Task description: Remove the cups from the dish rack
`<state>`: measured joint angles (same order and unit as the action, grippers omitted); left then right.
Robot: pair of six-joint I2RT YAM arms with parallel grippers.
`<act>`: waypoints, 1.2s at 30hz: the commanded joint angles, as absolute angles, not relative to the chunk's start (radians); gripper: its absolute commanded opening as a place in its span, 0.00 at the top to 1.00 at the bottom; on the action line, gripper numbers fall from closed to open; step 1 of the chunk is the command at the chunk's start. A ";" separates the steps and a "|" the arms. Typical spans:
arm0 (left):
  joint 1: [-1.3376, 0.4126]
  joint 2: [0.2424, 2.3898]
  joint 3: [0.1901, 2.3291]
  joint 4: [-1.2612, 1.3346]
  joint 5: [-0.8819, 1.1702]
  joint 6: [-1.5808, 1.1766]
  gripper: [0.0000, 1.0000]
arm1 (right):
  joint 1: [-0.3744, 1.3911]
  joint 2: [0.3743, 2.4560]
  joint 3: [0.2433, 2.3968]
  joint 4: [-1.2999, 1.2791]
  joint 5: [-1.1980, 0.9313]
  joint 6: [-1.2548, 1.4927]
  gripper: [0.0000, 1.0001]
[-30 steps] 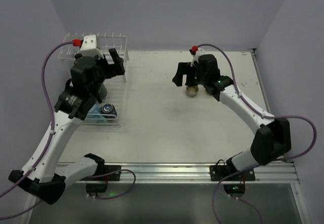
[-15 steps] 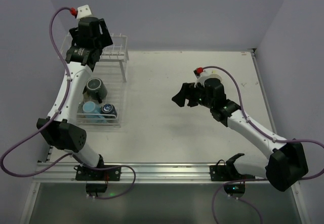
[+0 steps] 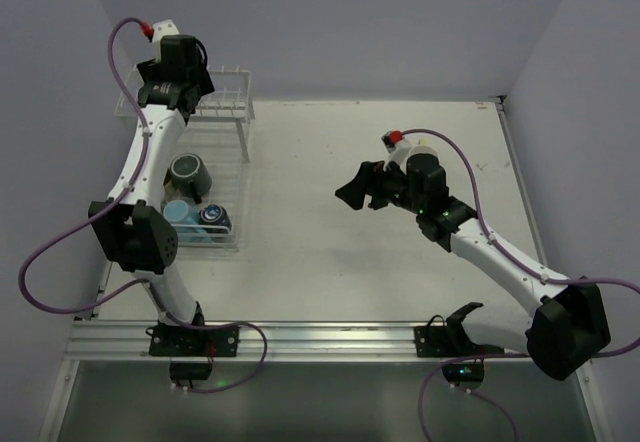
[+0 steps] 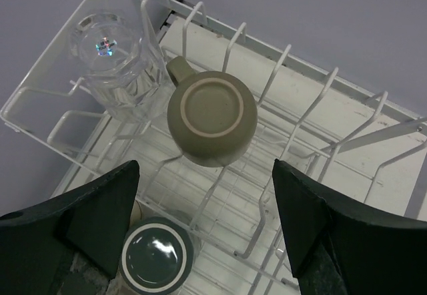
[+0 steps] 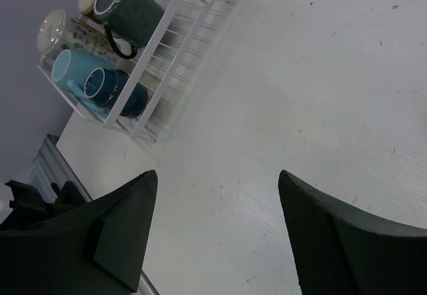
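Note:
The white wire dish rack (image 3: pixel 232 112) stands at the far left. My left gripper (image 3: pixel 180 90) hovers open and empty over its raised peg shelf. In the left wrist view (image 4: pixel 207 241) an upturned tan mug (image 4: pixel 211 118) and an upturned clear glass (image 4: pixel 113 55) sit on the pegs, ahead of the jaws. A dark grey cup (image 4: pixel 155 261) lies on the tray below. My right gripper (image 3: pixel 360 187) is open and empty above the bare table, mid-right. Its wrist view (image 5: pixel 217 241) shows the rack's lower tray (image 5: pixel 167 25) holding a dark grey mug (image 5: pixel 127 5), a light blue cup (image 5: pixel 73 68) and a dark blue cup (image 5: pixel 113 88).
The top view shows the dark grey mug (image 3: pixel 188 172), the light blue cup (image 3: pixel 177 212) and the dark cup (image 3: pixel 213 217) in the lower tray. A patterned glass (image 5: pixel 57 31) lies behind them. Walls close in at the back and left. The metal rail (image 3: pixel 320 337) runs along the near edge.
My left arm swung back from above the lower tray and came down over the raised shelf. My right gripper left the tan cup on the table and drew nearer; that cup no longer shows.

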<state>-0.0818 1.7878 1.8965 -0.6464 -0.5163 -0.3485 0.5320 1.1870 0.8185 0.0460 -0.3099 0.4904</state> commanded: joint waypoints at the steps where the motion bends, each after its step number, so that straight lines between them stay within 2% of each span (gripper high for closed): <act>1: -0.068 1.822 1.967 -0.635 -0.537 -0.359 0.16 | 0.541 1.187 0.821 0.092 -0.336 0.497 0.25; 18: -0.037 1.928 2.005 -0.578 -0.519 -0.316 0.19 | 0.546 1.221 0.822 0.091 -0.324 0.488 0.25; 27: -0.035 1.931 2.005 -0.545 -0.494 -0.299 0.34 | 0.557 1.239 0.827 0.092 -0.327 0.488 0.25; 28: -0.035 1.930 2.000 -0.543 -0.492 -0.298 0.40 | 0.557 1.238 0.827 0.091 -0.327 0.488 0.25; 30: -0.035 1.913 1.987 -0.529 -0.483 -0.295 0.45 | 0.558 1.233 0.827 0.092 -0.330 0.488 0.25; 32: -0.035 1.890 1.955 -0.503 -0.468 -0.299 0.55 | 0.558 1.230 0.828 0.095 -0.334 0.491 0.25; 36: -0.037 1.795 1.881 -0.436 -0.414 -0.305 0.68 | 0.563 1.230 0.839 0.101 -0.353 0.505 0.25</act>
